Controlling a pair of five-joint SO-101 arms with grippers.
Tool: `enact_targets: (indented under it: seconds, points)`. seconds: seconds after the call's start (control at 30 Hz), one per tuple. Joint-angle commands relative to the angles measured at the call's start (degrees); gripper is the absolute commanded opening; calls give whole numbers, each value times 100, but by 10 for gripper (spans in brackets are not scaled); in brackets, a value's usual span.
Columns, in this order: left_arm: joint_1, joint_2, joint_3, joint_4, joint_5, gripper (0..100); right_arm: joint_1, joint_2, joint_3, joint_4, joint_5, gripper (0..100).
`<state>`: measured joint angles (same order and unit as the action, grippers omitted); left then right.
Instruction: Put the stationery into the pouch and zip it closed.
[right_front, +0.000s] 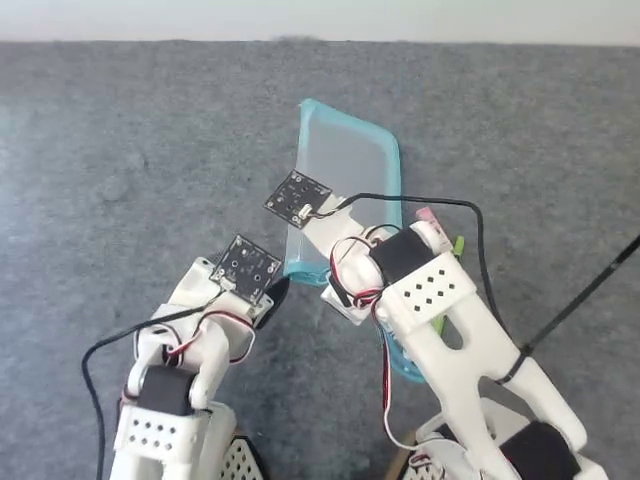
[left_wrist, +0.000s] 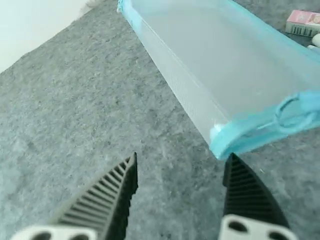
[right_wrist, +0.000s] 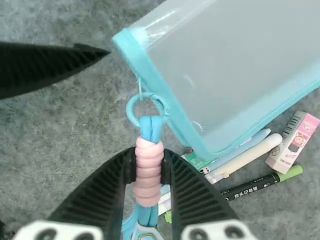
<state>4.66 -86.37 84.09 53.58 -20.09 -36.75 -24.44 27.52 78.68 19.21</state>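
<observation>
The translucent pouch (right_front: 345, 160) with cyan trim has its near end lifted off the grey felt. Its zipper ring (right_wrist: 142, 107) hangs at the near corner, tied to a blue cord with a pink beaded pull (right_wrist: 147, 172). My right gripper (right_wrist: 147, 155) is shut on that pink pull. My left gripper (left_wrist: 182, 165) stands open just short of the same pouch corner (left_wrist: 225, 137), touching nothing. Beside the pouch lie the stationery: a pink eraser (right_wrist: 292, 142), a black marker with a green cap (right_wrist: 260, 185) and pale pens (right_wrist: 245, 152). They are outside the pouch.
Grey felt (right_front: 120, 150) covers the table, with free room to the left of the pouch and beyond it. A black cable (right_front: 470, 215) loops over the right arm. The left gripper's black finger (right_wrist: 45, 67) shows near the pouch corner in the right wrist view.
</observation>
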Motion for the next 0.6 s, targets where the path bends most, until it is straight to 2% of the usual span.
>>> enact_targets:
  seconds: [0.0, 0.17, 0.33, 0.5, 0.57]
  points:
    - [-53, -633, -312, 396, -158, 268, 110, -312, -79, -75, -70, 7]
    - [-44, -730, -154, 211, -132, 268, 101, -435, -97, -22, -70, 7]
    - [-79, -730, -277, 132, 413, 268, 154, -1068, -97, 92, -44, 7]
    - [-88, -756, -462, 123, 932, 268, 637, -1358, -527, 251, 35, 6]
    - [-88, -756, -497, 123, 985, 268, 760, -1279, -993, 567, 308, 6]
